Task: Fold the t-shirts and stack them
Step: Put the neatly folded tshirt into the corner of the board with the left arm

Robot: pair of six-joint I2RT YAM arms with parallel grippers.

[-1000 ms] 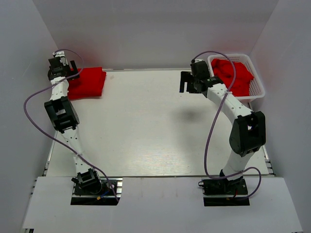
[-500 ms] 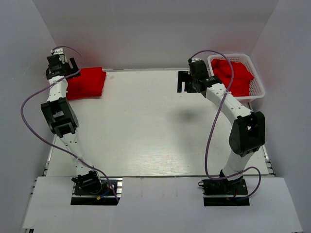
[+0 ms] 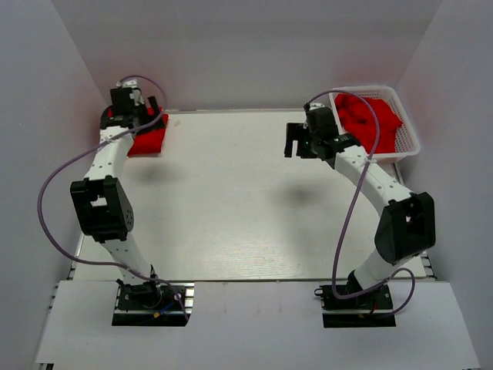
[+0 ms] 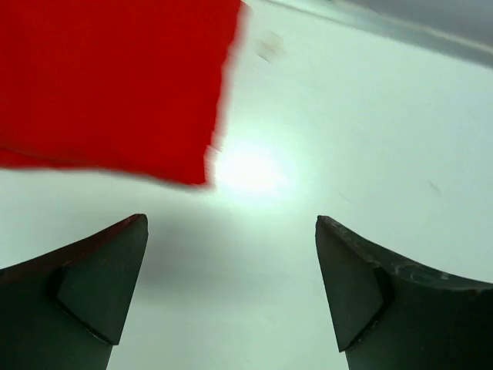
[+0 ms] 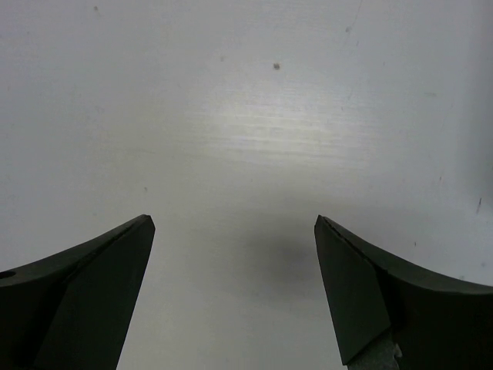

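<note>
My left hand [image 4: 231,227] released, by folded shirt [image 4: 108,77] far left, my right hand [image 5: 233,227] released over desk [image 5: 246,116], near basket [image 3: 410,132] of shirts [image 3: 371,119]

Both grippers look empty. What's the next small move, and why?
Probably swing the right gripper over to the basket: it hangs open above the table, holding nothing, while crumpled t-shirts wait in there.

One folded t-shirt [image 3: 150,142] lies on the table's [image 3: 231,200] far-left corner; the far-right basket [image 3: 410,137] holds more t-shirts [image 3: 377,119].
</note>
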